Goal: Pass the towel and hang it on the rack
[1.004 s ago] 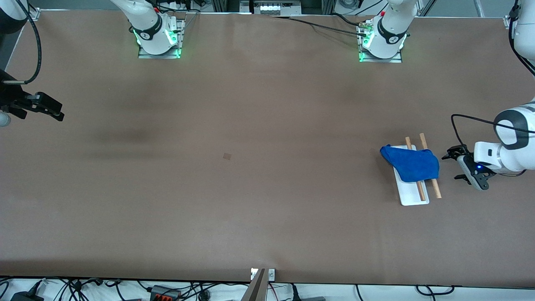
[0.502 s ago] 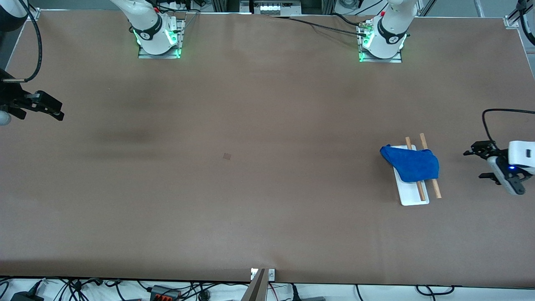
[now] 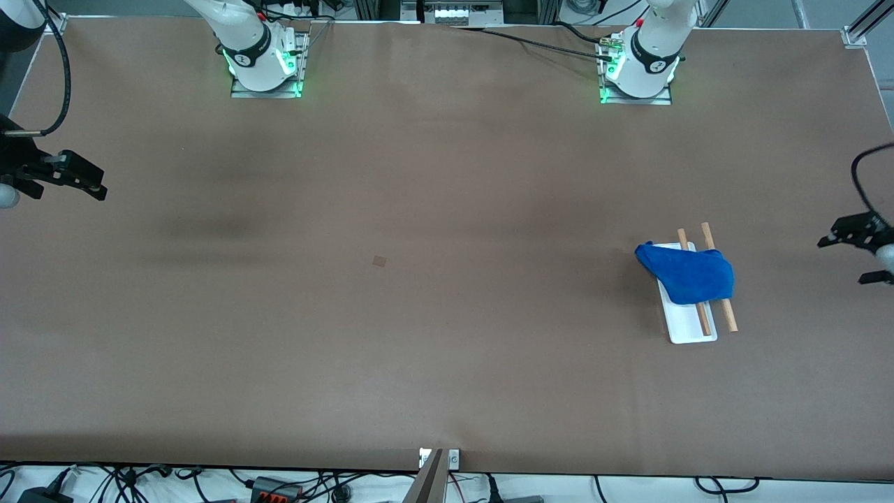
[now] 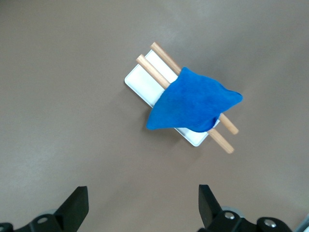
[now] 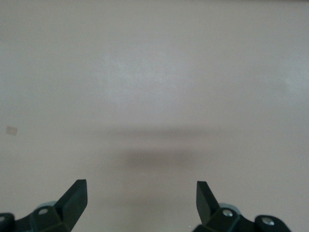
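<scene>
The small bright royal-blue plush towel lies draped over the rack, a white rectangular tray base carrying two parallel light-brown wooden rods. In the front view this pair sits in the right-hand part of the frame, a little below mid-height, toward the left arm's end of the brown table. The cloth covers the middle and upper stretch of both rods and spills over the tray's edge on the side facing the right arm's end; both rod ends show bare above and below it.

The left gripper hangs at the right edge of the front view, well apart from the rack, its fingers spread wide and holding nothing; in its wrist view the two black fingertips frame bare table, with the towel and rack higher in the picture.

The right gripper waits at the left edge of the front view, fingers wide apart and empty over bare tabletop.
</scene>
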You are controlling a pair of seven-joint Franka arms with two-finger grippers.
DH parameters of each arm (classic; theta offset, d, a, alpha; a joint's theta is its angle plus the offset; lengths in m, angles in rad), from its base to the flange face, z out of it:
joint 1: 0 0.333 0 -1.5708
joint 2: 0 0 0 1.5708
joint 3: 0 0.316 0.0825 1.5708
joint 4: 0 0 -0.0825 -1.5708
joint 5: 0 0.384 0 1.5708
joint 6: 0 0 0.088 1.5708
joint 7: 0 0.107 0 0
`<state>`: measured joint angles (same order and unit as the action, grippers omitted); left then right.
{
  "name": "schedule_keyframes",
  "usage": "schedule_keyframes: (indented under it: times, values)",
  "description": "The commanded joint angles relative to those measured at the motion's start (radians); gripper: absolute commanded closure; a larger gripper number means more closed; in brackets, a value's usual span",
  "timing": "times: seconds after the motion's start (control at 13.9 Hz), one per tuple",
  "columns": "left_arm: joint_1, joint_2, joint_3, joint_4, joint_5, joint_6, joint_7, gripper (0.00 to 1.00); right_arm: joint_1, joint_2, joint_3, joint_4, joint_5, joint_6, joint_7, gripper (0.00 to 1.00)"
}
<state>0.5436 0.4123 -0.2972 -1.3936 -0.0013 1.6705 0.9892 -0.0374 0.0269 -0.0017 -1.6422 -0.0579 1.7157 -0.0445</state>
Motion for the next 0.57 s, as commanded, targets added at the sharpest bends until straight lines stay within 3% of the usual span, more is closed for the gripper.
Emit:
schedule_keyframes:
  times: [0.0, 0.29, 0.5]
  values:
    - [-0.004, -0.030, -0.032, -0.010, 0.013, -0.041, -0.059, 0.00, 0.001, -0.002, -0.004, 0.013, 0.023, -0.034, -0.011, 0.00]
    - [-0.004, -0.070, -0.109, -0.010, 0.014, -0.152, -0.303, 0.00, 0.007, -0.002, -0.008, 0.010, 0.021, -0.036, 0.003, 0.00]
    - [-0.004, -0.073, -0.223, 0.022, 0.085, -0.158, -0.418, 0.00, 0.007, -0.010, -0.006, 0.007, 0.021, -0.039, 0.003, 0.00]
